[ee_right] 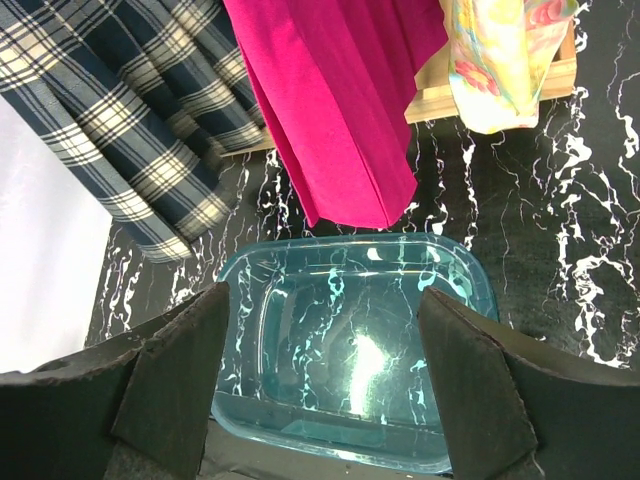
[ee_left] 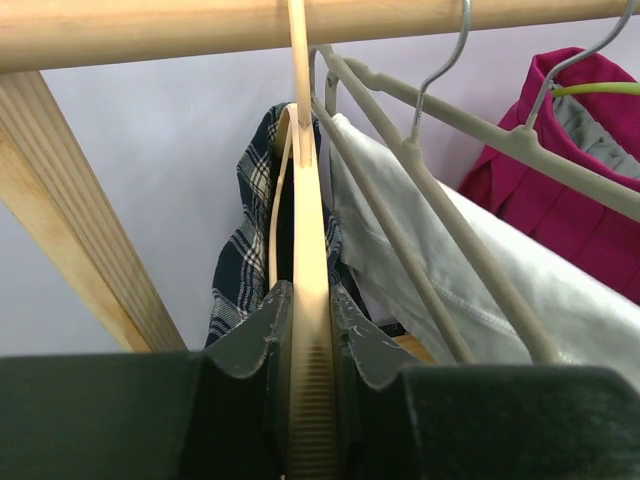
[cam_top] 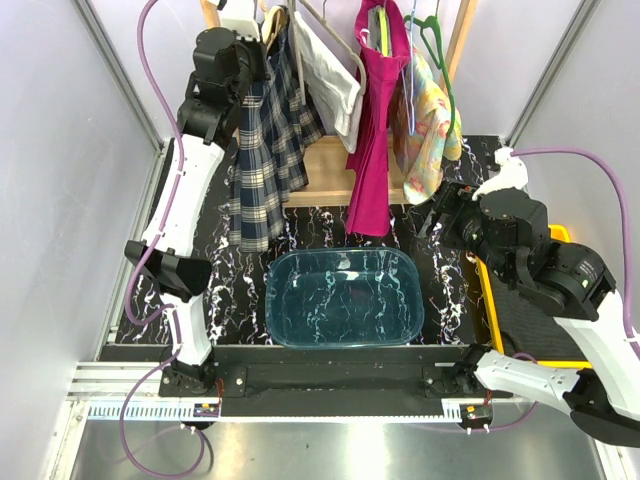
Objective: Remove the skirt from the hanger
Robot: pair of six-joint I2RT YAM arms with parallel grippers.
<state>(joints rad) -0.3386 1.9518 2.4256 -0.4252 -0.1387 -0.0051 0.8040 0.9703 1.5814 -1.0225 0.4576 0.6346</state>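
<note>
Left wrist view: the plaid skirt (ee_left: pixel 238 262) hangs folded over a wooden hanger (ee_left: pixel 310 250), its navy-and-cream cloth draped down the hanger's far side. The left gripper (ee_left: pixel 310 302) is clenched on that hanger, one dark finger pressed flat against each face of the wood (no gap shows on either side). The hanger's neck rises straight up to the wooden rail (ee_left: pixel 200 30) that crosses the top of the view, and a slanted wooden upright (ee_left: pixel 80 220) stands just to the left.

From the top camera, the skirt (cam_top: pixel 265 150) is at the left end of the rack, its hem reaching down to the black marbled table (cam_top: pixel 445 300). The left gripper (cam_top: pixel 250 50) is raised to the top of the garment, beside the hanger (cam_top: pixel 272 25). Next along the rail hang a white garment (cam_top: pixel 330 70) on a grey hanger (ee_left: pixel 450 190), then a magenta dress (cam_top: pixel 375 140), then a pale floral garment (cam_top: pixel 430 130).

In front of the rack, a clear blue bin (cam_top: pixel 275 300) sits on the table, below and apart from the skirt's hem. The right gripper (cam_top: pixel 440 215) hovers to the bin's right; its own camera shows the right gripper (ee_right: pixel 320 330) released, fingers spread wide, holding nothing, with the bin (ee_right: pixel 470 290) framed between them and the skirt (ee_right: pixel 130 130) at upper left.
</note>
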